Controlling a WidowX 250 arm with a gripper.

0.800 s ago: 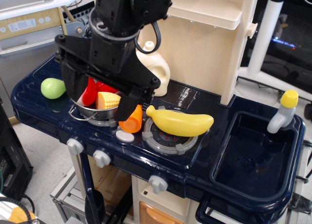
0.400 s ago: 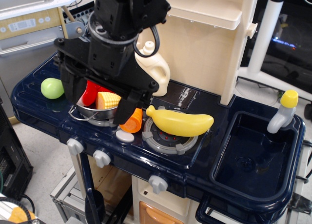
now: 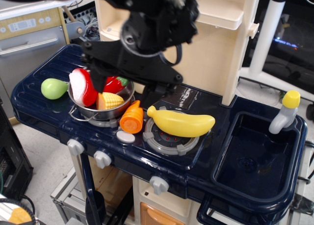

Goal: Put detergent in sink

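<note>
Gripper (image 3: 128, 83), black and motion-blurred, hangs over the stovetop's back edge; whether its jaws are spread or pinched cannot be told. No detergent jug shows, the arm covering the back corner. At four o'clock, well apart, lies the sink (image 3: 230, 173), beyond the banana (image 3: 182, 123).

I cannot see the cream-white plastic detergent jug; my arm covers the spot behind the stove. The deep navy-blue rounded-rectangular plastic sink basin (image 3: 230, 176) sits at the counter's right end, a grey yellow-topped faucet (image 3: 285, 112) on its far rim.
</note>
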